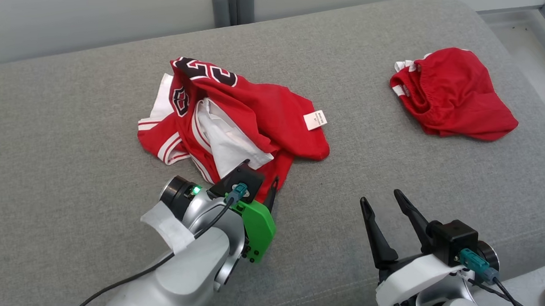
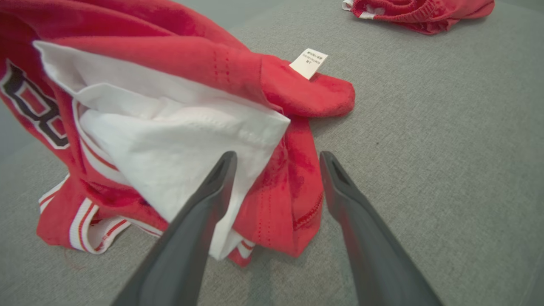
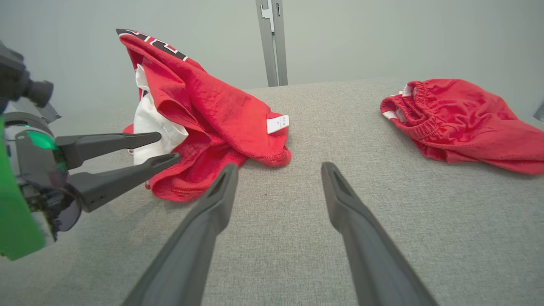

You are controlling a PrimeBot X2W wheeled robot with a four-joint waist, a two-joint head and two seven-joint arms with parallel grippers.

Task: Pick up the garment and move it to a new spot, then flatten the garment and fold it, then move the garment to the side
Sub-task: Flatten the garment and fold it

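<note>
**Left claw** (image 2: 278, 158) – fingers spread, nothing pinched. Its tips sit at the near edge of the red jersey (image 1: 256, 110). In the left wrist view, the left finger (image 2: 204, 199) overlaps a white panel (image 2: 170, 140) of the jersey, and the right finger (image 2: 352, 204) lies over bare grey cushion (image 1: 68, 128), just beside the red hem. The hem falls between the two fingers. Whether either tip presses the cloth cannot be told.

**Right claw** (image 1: 381, 197) – fingers spread, empty. It hovers over bare cushion to the right of the left claw, apart from all cloth.

**Jersey position.** The jersey lies crumpled on the cushion:
- directly ahead of the left claw, bunched up and unfolded;
- ahead and to the left of the right claw;
- black-and-white lettering at the edge farthest from the left claw;
- red-and-white striped trim to the left of the left claw, low on the cushion;
- a small white label (image 1: 315, 120) on the red fold ahead and to the right of the left claw.

**Farther out.** A pair of red shorts (image 1: 453, 95) with a gathered waistband lies ahead and to the right of the right claw – well apart from the jersey, with bare cushion between them.
</note>
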